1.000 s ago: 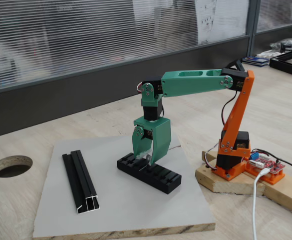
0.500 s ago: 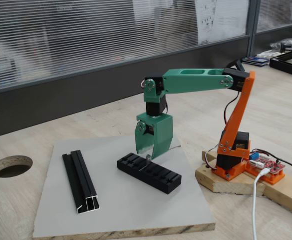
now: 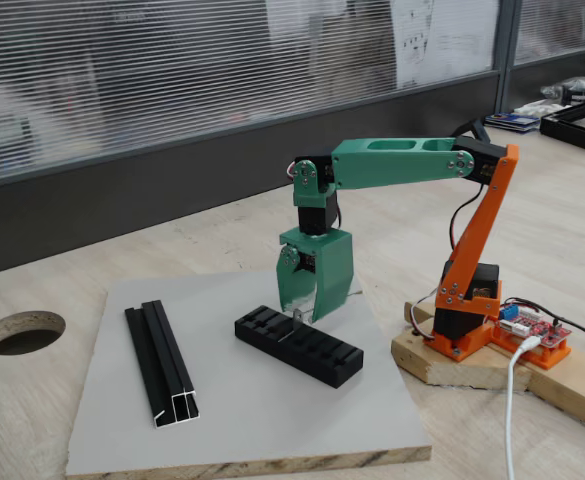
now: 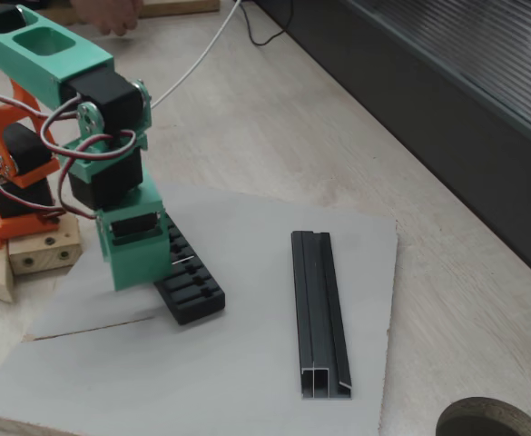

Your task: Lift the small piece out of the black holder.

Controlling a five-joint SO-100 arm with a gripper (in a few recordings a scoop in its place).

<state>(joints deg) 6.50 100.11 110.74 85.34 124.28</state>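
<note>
The black holder [image 3: 317, 352] [image 4: 193, 291], a slotted block, lies on the grey board [image 3: 262, 420]. My green gripper [image 3: 300, 311] [image 4: 161, 269] points straight down over the holder's left end in a fixed view. It is part open around the small piece [image 3: 297, 319] [image 4: 185, 262], a thin grey metal tab. The tab stands in one of the holder's slots. In the other fixed view the green gripper body hides the fingertips, and the tab sticks out beside it as a thin pale line.
A longer black channel rail [image 3: 162, 362] [image 4: 318, 309] lies on the board apart from the holder. The arm's orange base [image 3: 462, 325] stands on a wooden block with a circuit board [image 3: 534, 326] and cables. A round hole [image 3: 22, 331] is cut in the table.
The gripper has shifted slightly right. The holder and the rail have stayed put.
</note>
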